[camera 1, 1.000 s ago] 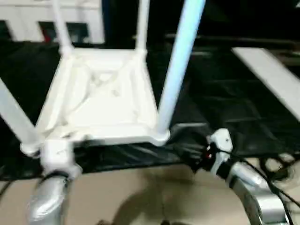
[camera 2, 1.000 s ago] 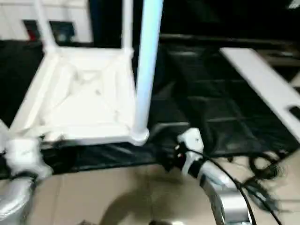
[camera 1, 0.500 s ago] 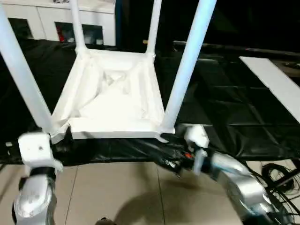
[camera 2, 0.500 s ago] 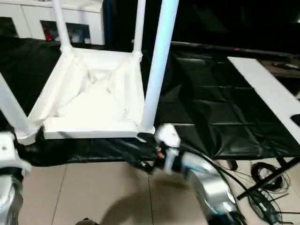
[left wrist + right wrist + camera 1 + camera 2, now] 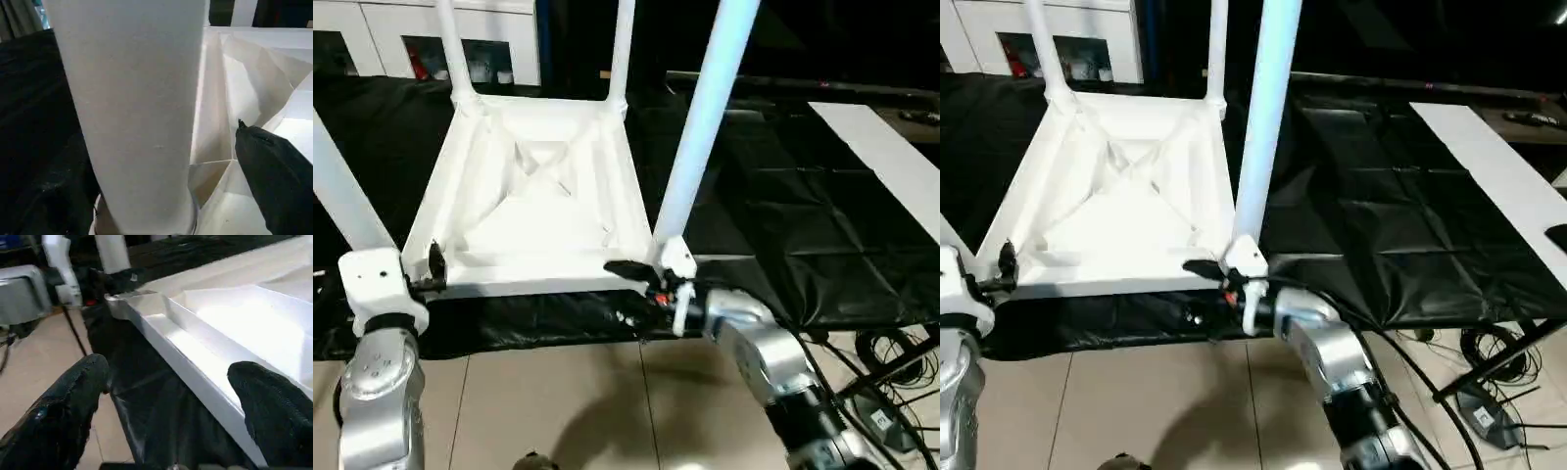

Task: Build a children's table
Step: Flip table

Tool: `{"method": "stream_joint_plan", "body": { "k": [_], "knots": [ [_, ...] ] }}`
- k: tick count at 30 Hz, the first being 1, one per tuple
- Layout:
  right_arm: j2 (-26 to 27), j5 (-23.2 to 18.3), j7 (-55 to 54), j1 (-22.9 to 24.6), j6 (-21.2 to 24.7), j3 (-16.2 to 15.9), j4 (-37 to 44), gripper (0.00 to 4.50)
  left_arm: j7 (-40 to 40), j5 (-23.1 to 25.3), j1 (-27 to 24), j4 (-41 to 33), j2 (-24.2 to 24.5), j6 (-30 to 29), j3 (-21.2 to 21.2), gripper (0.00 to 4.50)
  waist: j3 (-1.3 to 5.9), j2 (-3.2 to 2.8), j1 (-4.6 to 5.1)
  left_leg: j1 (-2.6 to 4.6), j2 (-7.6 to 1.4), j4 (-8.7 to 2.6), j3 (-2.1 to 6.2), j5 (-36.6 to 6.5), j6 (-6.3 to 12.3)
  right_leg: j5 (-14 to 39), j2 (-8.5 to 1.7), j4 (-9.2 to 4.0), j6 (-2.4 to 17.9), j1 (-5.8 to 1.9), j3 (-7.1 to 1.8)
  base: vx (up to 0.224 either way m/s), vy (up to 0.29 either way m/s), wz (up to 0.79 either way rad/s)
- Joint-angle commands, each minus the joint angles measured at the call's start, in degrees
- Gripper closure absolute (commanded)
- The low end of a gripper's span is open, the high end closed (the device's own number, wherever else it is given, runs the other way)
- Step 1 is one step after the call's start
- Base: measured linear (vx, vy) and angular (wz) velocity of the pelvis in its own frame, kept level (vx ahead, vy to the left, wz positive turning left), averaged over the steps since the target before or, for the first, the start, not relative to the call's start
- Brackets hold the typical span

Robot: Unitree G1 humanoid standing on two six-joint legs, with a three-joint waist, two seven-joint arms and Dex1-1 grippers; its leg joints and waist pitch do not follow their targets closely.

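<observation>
The children's table lies upside down on black cloth, its white tabletop's front rim towards me. Its legs stand up from the corners: near-left, near-right and two far ones. My left gripper is open at the near-left corner. In the left wrist view its black finger stands apart from that leg. My right gripper is open beside the near-right corner. The rim runs between its wide-spread fingers.
A flat white board lies on the black cloth at the right. Cables trail over the tan floor below the table edge. White cabinets stand at the back left.
The camera has shifted. My right gripper has moved left along the front edge to the near-right corner and now straddles the rim. My left gripper has opened by the near-left leg.
</observation>
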State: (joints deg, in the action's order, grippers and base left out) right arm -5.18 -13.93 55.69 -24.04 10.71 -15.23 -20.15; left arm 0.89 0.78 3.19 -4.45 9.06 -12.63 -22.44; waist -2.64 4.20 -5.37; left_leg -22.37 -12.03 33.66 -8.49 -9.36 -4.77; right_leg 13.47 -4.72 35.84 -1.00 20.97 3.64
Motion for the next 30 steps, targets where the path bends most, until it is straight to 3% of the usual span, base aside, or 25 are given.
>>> {"method": "stream_joint_plan", "body": {
  "k": [1, 3, 4, 7, 8, 12, 14, 15, 16, 18, 19, 20, 21, 24, 25, 29, 30],
  "knots": [
    [-0.22, 0.25, 1.92, -0.88, -0.88, -0.78, -1.44, 0.00, 0.21, -1.29, 1.13, 0.63, 0.43, -0.34, -0.49, 0.05, 3.04, -1.32, -0.30, 1.43, -1.44, -4.79, -0.04, -13.26, -0.45, -2.17, -2.86, -3.71, 10.64, -1.49, -2.07, 0.000, 0.000, 0.00],
    [0.13, 0.36, 2.02, -1.62, -1.57, -0.84, -2.78, 0.00, -0.40, -1.10, 1.31, 0.47, 0.49, -0.75, -0.61, 0.21, 3.00, -1.22, -0.51, 1.52, -1.53, -4.86, -0.05, -14.38, -0.90, -0.82, -2.99, -3.74, 10.45, -1.36, -2.15, 0.000, 0.000, 0.00],
    [0.42, 0.52, 2.15, -2.21, -2.23, -0.99, -3.81, 0.00, -0.90, -0.89, 1.37, 0.24, 0.49, -1.16, -0.67, 0.32, 2.98, -0.88, -0.64, 1.54, -1.56, -4.92, -0.12, -15.35, -1.04, 0.54, -3.08, -3.87, 10.40, -1.28, -2.19, 0.000, 0.000, 0.00],
    [1.14, 1.01, 2.15, -3.08, -3.26, -0.87, -5.46, 0.00, -1.76, -0.68, 1.27, -0.04, 0.73, -1.71, -0.55, 0.44, 2.89, -0.97, -1.04, 1.64, -1.61, -5.07, -0.06, -16.31, -1.58, 2.86, -3.11, -4.01, 9.94, -1.13, -2.25, 0.000, 0.000, 0.00],
    [1.31, 1.11, 2.30, -3.34, -3.62, -0.85, -5.97, 0.00, -1.70, -0.91, 1.17, -0.08, 0.73, -1.66, -0.51, 0.53, 2.84, -0.64, -1.09, 1.60, -1.63, -5.10, -0.08, -16.59, -1.67, 3.36, -3.10, -4.07, 9.86, -1.09, -2.25, 0.000, 0.000, 0.00],
    [1.78, 1.09, 2.59, -4.05, -4.66, -0.74, -7.57, 0.00, -1.33, -1.15, 0.60, -0.18, 0.93, -1.57, -0.48, 0.89, 2.81, -1.04, -1.58, 1.73, -1.64, -5.27, 0.07, -17.61, -2.55, 3.98, -3.12, -4.06, 9.33, -0.98, -2.27, 0.000, 0.000, 0.00],
    [1.98, 1.15, 2.51, -4.18, -5.32, -0.75, -8.22, 0.00, -0.77, -1.45, 0.49, -0.05, 1.39, -1.52, -0.27, 0.99, 2.91, -0.84, -1.63, 1.68, -1.63, -5.25, 0.12, -17.27, -2.69, 2.96, -3.06, -3.97, 9.22, -1.08, -2.25, 0.000, 0.000, 0.00],
    [2.16, 1.19, 2.21, -4.15, -5.55, -0.65, -8.42, 0.00, -0.29, -1.69, 0.49, 0.05, 1.67, -1.47, -0.15, 1.24, 2.96, -1.20, -1.69, 1.71, -1.57, -5.24, 0.18, -17.13, -2.89, 1.87, -3.02, -3.86, 9.28, -1.05, -2.20, 0.000, 0.000, 0.00],
    [2.16, 1.19, 2.21, -4.15, -5.55, -0.65, -8.42, 0.00, -0.29, -1.69, 0.49, 0.05, 1.67, -1.47, -0.15, 1.29, 3.00, -1.03, -1.63, 1.68, -1.54, -5.19, 0.14, -16.92, -2.80, 1.33, -2.98, -3.84, 9.35, -1.12, -2.20, 0.000, 0.000, 0.00],
    [2.73, 1.39, 1.87, -4.26, -6.54, -0.27, -9.39, 0.00, 0.64, -2.37, 0.64, 0.28, 2.36, -1.74, 0.32, 1.45, 3.03, -1.23, -1.62, 1.66, -1.48, -5.17, 0.13, -16.86, -2.84, 0.50, -2.96, -3.78, 9.71, -1.11, -2.20, 0.000, 0.000, 0.00],
    [2.83, 1.39, 1.82, -4.25, -6.68, -0.17, -9.53, 0.00, 0.91, -2.50, 0.72, 0.32, 2.52, -1.87, 0.51, 1.45, 3.05, -1.65, -1.69, 1.67, -1.49, -5.19, 0.19, -17.10, -2.93, 0.19, -3.02, -3.68, 9.95, -1.13, -2.18, 0.000, 0.000, 0.00],
    [2.88, 1.39, 1.79, -4.25, -6.74, -0.12, -9.59, 0.00, 1.04, -2.56, 0.75, 0.34, 2.59, -1.93, 0.59, 1.58, 3.08, -1.44, -1.61, 1.67, -1.49, -5.13, 0.14, -16.89, -2.84, -0.23, -2.98, -3.70, 10.07, -1.14, -2.19, 0.000, 0.000, 0.00],
    [3.13, 1.45, 1.39, -4.11, -7.32, 0.17, -9.85, 0.00, 2.34, -2.65, 1.18, 0.73, 3.47, -2.27, 1.30, 1.75, 3.11, -2.09, -1.67, 1.71, -1.44, -5.08, 0.22, -16.43, -2.86, -1.63, -2.88, -3.51, 10.39, -1.17, -2.16, 0.000, 0.000, 0.00],
    [3.23, 1.69, 0.66, -3.87, -7.97, 0.40, -10.02, 0.00, 3.41, -2.40, 1.69, 1.21, 4.38, -2.30, 1.95, 1.99, 3.06, -2.30, -1.64, 1.79, -1.44, -5.09, 0.21, -16.88, -2.99, -2.16, -2.82, -3.46, 10.81, -1.20, -2.13, 0.000, 0.000, 0.00],
    [3.23, 1.76, 0.43, -3.81, -8.07, 0.46, -10.02, 0.00, 3.69, -2.33, 1.76, 1.22, 4.57, -2.29, 2.17, 2.10, 3.06, -2.75, -1.67, 1.83, -1.44, -5.11, 0.27, -17.15, -3.16, -2.04, -2.82, -3.39, 10.88, -1.16, -2.12, 0.000, 0.000, 0.00],
    [3.31, 2.11, -2.10, -2.48, -8.02, 1.07, -9.11, 0.00, 6.64, -2.83, 3.13, 1.36, 5.66, -3.18, 4.39, 2.36, 3.02, -2.92, -1.67, 2.01, -1.45, -5.14, 0.22, -18.92, -3.77, -1.19, -2.76, -3.53, 10.93, -1.06, -2.17, 0.000, 0.000, 0.00],
    [3.28, 2.38, -2.76, -1.95, -8.11, 1.02, -8.70, 0.00, 7.25, -3.31, 3.71, 1.42, 5.68, -3.76, 4.82, 2.38, 3.07, -3.41, -1.91, 2.26, -1.45, -5.00, 0.17, -18.77, -4.18, -1.88, -2.68, -3.49, 10.97, -0.87, -2.22, 0.000, 0.000, 0.00]
  ]
}}
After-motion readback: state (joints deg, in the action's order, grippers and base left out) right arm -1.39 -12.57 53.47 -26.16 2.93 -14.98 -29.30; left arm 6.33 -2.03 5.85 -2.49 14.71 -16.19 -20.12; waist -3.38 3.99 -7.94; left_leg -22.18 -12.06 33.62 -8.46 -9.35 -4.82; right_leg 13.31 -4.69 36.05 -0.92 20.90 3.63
